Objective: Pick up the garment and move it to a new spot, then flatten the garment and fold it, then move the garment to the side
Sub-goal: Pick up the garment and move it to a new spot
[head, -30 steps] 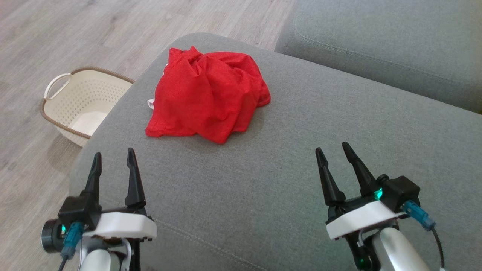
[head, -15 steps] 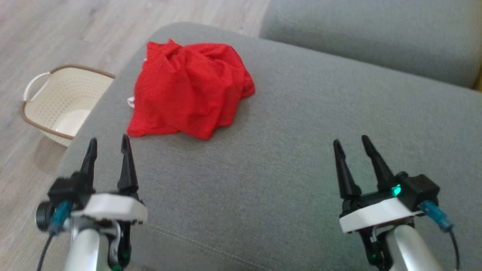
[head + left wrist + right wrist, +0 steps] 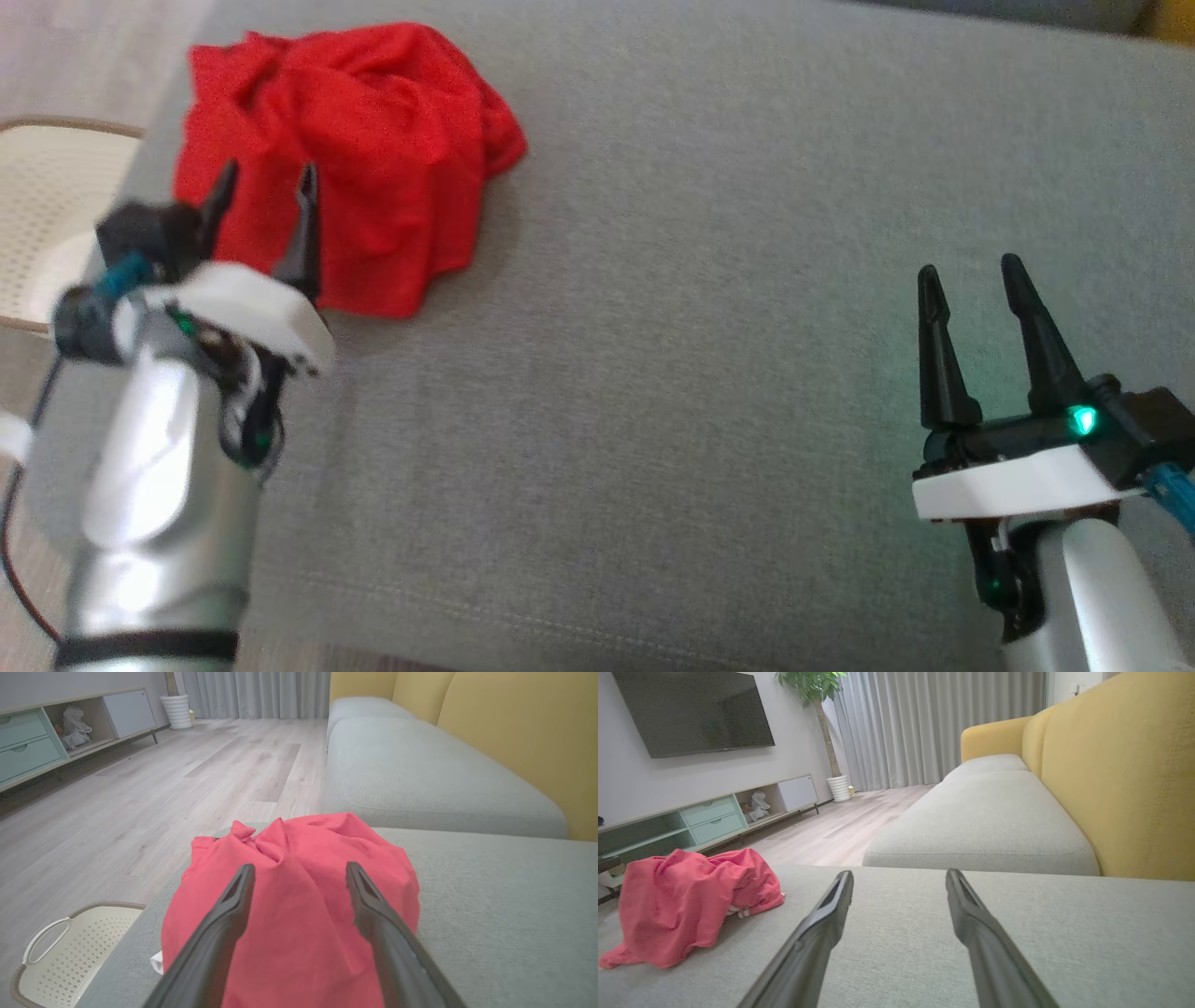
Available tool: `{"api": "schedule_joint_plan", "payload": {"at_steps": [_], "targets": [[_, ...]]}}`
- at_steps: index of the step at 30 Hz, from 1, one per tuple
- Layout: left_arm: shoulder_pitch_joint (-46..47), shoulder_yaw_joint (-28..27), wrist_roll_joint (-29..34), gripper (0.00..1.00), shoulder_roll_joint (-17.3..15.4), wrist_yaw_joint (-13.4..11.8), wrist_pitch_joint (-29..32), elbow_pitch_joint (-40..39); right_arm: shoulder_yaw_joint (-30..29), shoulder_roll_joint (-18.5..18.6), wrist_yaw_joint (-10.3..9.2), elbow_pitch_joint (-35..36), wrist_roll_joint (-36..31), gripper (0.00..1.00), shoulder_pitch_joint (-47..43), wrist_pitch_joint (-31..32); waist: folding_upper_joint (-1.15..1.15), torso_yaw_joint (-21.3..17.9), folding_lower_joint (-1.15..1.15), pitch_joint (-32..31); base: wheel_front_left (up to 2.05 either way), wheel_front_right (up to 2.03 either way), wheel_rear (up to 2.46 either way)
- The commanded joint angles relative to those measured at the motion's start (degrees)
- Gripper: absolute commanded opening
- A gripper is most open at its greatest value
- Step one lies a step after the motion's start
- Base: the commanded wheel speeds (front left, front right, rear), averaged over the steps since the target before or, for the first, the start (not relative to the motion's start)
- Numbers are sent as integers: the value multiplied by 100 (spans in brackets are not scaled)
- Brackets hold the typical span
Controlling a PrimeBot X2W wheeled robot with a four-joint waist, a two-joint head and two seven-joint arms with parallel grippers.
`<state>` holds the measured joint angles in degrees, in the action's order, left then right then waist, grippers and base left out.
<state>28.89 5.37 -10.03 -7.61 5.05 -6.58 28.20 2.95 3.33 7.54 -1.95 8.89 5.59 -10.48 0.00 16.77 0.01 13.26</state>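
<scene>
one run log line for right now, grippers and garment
step: pick-up not yet done | left gripper: open, pointed at red garment | right gripper: open, over sofa cushion | garment: crumpled heap near cushion's edge

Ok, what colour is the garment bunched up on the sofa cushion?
Plain red, no pattern. The garment shows best in the left wrist view, just ahead of the left gripper.

Near grey seat cushion: woven fabric, one stitched seam along its near edge. A second grey seat cushion lies beyond it, abutting. A yellow backrest runs along the right of the second. A cream perforated basket with a brown woven rim stands on the pale wood floor, just left of the near cushion. On the far left wall hangs a dark television, with a low media console with teal drawers beneath. A potted plant in a white pot stands beside grey curtains at the far end.
</scene>
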Motion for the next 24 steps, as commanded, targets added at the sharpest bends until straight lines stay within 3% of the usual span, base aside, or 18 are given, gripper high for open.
{"api": "schedule_joint_plan", "payload": {"at_steps": [1,14,15,16,24], "targets": [[484,-148,28,100,-366,13,158,70,134,80,-5,306,-66,100,190,86,0,-325,-1,354,0,0,0],[1684,-2,323,100,-945,-78,819,1572,174,125,-5,509,-74,100,327,163,0,-751,-1,922,0,0,0],[1733,-6,323,58,-965,-96,796,1671,169,122,-5,506,-72,100,339,155,0,-769,-1,941,0,0,0],[1776,-27,300,0,-976,-109,760,1769,156,118,-5,501,-69,100,346,144,0,-779,-1,952,0,0,0],[1986,-71,237,0,-996,-226,-68,2101,107,100,-5,357,-52,100,377,82,0,-761,-1,798,0,0,0]]}}
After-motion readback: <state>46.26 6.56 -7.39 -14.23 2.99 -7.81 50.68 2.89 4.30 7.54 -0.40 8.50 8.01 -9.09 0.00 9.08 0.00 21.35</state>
